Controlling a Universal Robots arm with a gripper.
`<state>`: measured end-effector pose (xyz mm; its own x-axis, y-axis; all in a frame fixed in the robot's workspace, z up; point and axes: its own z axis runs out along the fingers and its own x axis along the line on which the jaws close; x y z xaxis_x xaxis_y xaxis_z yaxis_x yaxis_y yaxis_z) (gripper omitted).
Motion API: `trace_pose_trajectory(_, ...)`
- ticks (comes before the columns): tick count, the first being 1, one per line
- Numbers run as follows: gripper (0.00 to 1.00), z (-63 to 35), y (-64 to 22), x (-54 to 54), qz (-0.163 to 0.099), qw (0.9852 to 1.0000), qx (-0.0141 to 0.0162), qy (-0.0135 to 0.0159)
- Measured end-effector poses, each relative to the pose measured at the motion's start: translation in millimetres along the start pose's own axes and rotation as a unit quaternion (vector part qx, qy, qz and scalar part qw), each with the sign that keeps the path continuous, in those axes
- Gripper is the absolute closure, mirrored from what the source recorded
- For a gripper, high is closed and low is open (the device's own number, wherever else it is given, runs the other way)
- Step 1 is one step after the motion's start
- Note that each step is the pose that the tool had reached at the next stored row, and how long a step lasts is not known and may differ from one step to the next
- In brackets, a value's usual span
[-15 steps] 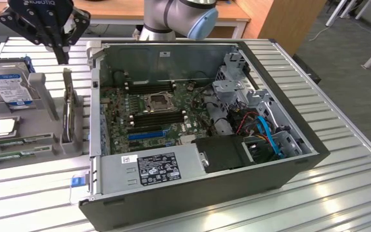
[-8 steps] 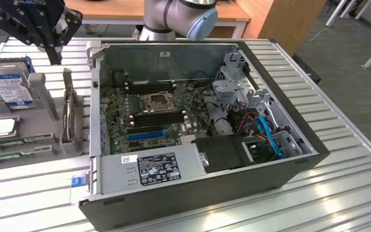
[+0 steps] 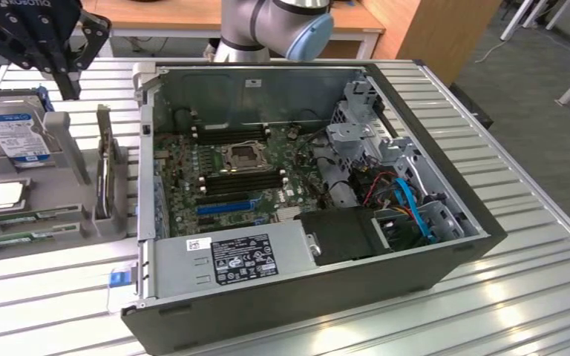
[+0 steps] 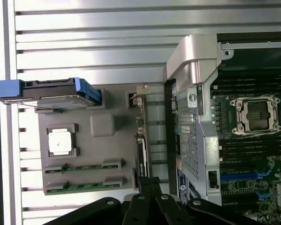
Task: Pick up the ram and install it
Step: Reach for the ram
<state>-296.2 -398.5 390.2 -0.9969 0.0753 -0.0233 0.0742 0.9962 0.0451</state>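
Note:
Two slim green ram sticks lie flat in the front slots of a grey holder (image 3: 72,226): one ram stick (image 3: 20,218) and a second stick (image 3: 12,239) just in front of it. In the wrist view they are the ram stick (image 4: 84,167) and its neighbour (image 4: 84,186) on the holder (image 4: 91,150). My black gripper (image 3: 70,90) hangs shut and empty, high above the table behind the holder, well away from both sticks. The wrist view has the gripper (image 4: 149,182) with its fingers pressed together, beside the holder's edge.
The holder also carries a blue-labelled hard drive (image 3: 10,132), a square silver processor (image 3: 3,194) and an upright dark card (image 3: 107,170). An open computer case (image 3: 444,267) fills the middle, with black memory slots (image 3: 240,182) around the processor socket (image 3: 241,156). The table is slatted metal.

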Motion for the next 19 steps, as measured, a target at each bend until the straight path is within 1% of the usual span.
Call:
trace_pose_trajectory(11, 0.9, -0.1, -1.6, 22.3, 0.0, 1.0, 0.0, 0.0)
trace_pose_trajectory(19, 0.9, -0.4, -2.6, 36.4, 0.0, 1.0, 0.0, 0.0)
